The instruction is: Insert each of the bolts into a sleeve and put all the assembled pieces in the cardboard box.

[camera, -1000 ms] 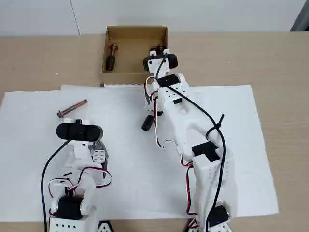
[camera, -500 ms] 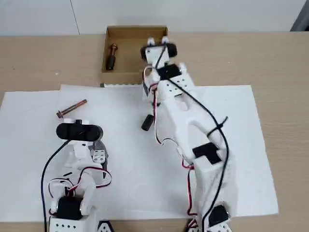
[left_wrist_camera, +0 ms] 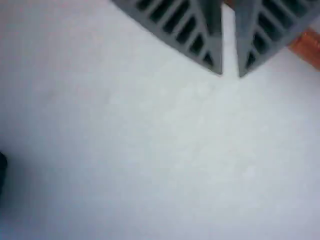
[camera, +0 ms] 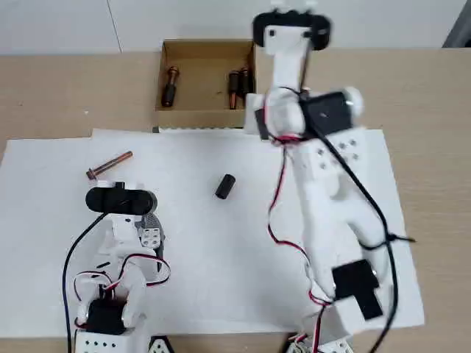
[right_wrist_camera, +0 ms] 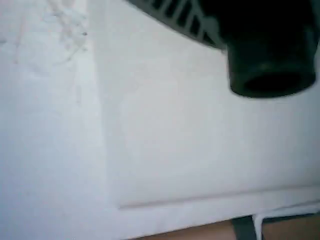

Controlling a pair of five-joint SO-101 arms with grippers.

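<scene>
The cardboard box [camera: 208,48] at the back of the table holds three bolts seated in black sleeves, one at its left [camera: 171,85] and two at its right [camera: 238,86]. A loose copper bolt [camera: 110,165] lies on the white paper, and its tip [left_wrist_camera: 309,46] shows just beyond my left gripper [left_wrist_camera: 229,73]. That gripper is shut with nothing in it, low over the paper. A loose black sleeve [camera: 225,186] lies mid-paper. My right gripper [camera: 291,28] is raised high beside the box's right end, holding a black sleeve.
White paper [camera: 184,272] covers most of the wooden table [camera: 427,88]. The left arm [camera: 121,200] sits near the paper's left front. The raised right arm [camera: 324,191] spans the paper's right half. White paper [right_wrist_camera: 150,125] faces the right wrist view.
The right arm has risen from over the box and swung up and to the right, leaving three bolt-and-sleeve pieces in the box. The left arm has not moved.
</scene>
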